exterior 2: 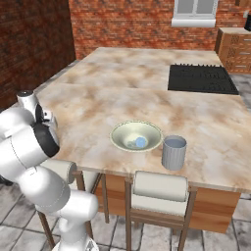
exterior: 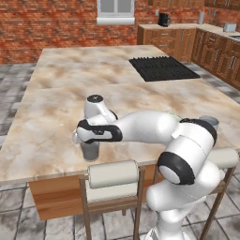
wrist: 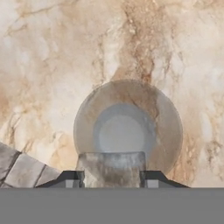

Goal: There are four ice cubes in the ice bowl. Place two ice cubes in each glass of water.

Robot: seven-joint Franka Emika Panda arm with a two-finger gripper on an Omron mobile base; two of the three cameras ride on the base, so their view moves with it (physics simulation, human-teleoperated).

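Between my two dark fingertips (wrist: 72, 178) sits an ice cube (wrist: 112, 168), pale and see-through; my claw (wrist: 112, 180) pinches it from both sides. Just below it stands a glass of water (wrist: 127, 129) near the bench (wrist: 52, 57) edge. The ice bowl (exterior 2: 122, 132) lies further along the bench with a pale blue cube (exterior 2: 141, 142) inside, the second glass (exterior 2: 174, 152) just beside it.
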